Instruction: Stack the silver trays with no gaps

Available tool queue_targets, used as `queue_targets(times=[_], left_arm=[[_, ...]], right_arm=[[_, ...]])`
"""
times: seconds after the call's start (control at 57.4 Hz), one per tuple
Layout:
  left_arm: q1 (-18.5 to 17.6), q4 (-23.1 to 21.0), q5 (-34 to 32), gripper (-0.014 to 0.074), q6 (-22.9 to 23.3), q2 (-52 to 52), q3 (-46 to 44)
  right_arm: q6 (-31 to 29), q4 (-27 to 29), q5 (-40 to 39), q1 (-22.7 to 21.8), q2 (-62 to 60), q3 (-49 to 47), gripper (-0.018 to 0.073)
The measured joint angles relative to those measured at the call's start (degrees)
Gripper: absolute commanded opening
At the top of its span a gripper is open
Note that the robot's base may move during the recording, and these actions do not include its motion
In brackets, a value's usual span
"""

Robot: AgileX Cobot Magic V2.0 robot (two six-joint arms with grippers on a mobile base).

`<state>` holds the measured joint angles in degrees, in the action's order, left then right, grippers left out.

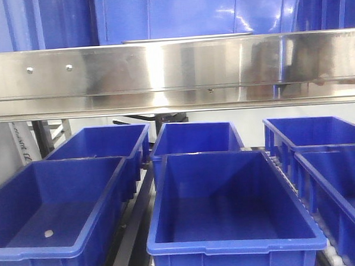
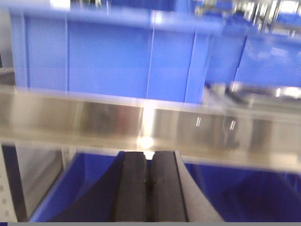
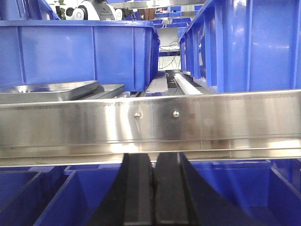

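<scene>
Silver trays [image 3: 49, 89] on the shelf beyond the beam [image 3: 150, 127], above-left of clenched, empty right hand [image 3: 154, 162].

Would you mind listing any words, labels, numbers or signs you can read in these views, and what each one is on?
None can be read with confidence.
Pale slanted strip beside the left rear bin: dark marks, too small and cut off to read.
Rack beam, blue bins, silver trays: no text visible.
Left wrist view: too blurred to tell.
</scene>
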<state>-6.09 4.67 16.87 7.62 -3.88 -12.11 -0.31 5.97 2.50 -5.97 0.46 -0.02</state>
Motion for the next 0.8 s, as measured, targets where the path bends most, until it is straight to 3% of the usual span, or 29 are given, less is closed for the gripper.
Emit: queue_targets(times=[0.261, 0.645, 0.802], left_arm=[[-0.7, 5.1, -4.3, -0.0006, -0.1, 1.9, 10.1], [-0.8, 6.0, -4.5, -0.0006, 0.0, 3.5, 12.2], [-0.8, 4.4, -4.5, -0.0006, 0.0, 3.5, 12.2]], right_arm=[[0.0, 0.0, 0.0, 0.0, 0.0, 0.0, -0.0080], [0.0, 0.0, 0.0, 0.0, 0.0, 0.0, -0.0080], [0.0, 0.0, 0.1, 0.0, 0.0, 0.0, -0.0080]])
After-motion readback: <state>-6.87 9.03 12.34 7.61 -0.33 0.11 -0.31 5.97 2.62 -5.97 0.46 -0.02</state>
